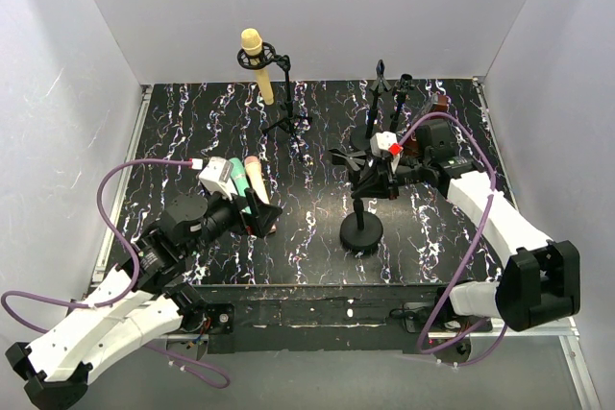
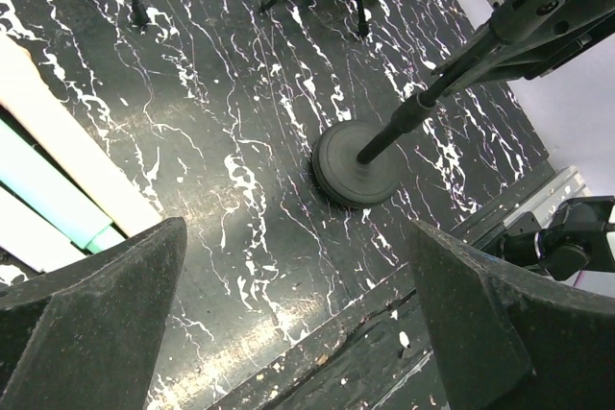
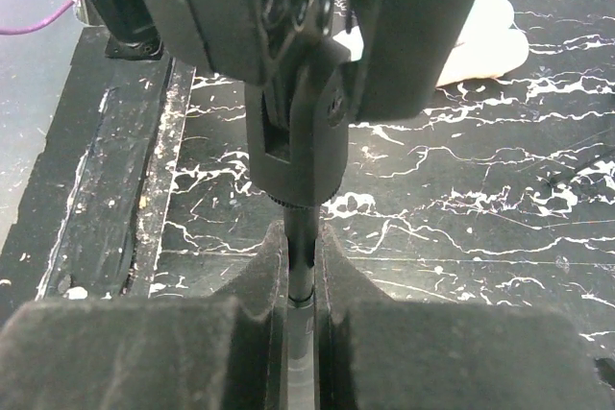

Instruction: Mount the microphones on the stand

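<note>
Right claw (image 3: 301,261) clamped on round-base stand (image 1: 362,231) pole; left claw (image 2: 296,247) spread apart beside three microphones (image 2: 67,180) lying on counter (image 2: 240,141)

No text, label, brand or number can be read here — none.

yellow microphone (image 1: 253,46) in tripod stand (image 1: 287,93) | peach microphone (image 2: 67,132), mint microphone (image 2: 48,189), white microphone (image 2: 24,232) flat

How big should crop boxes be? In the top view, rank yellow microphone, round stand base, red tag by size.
Largest, about alike (long versus wide): yellow microphone, round stand base.
Smallest: red tag.
</note>
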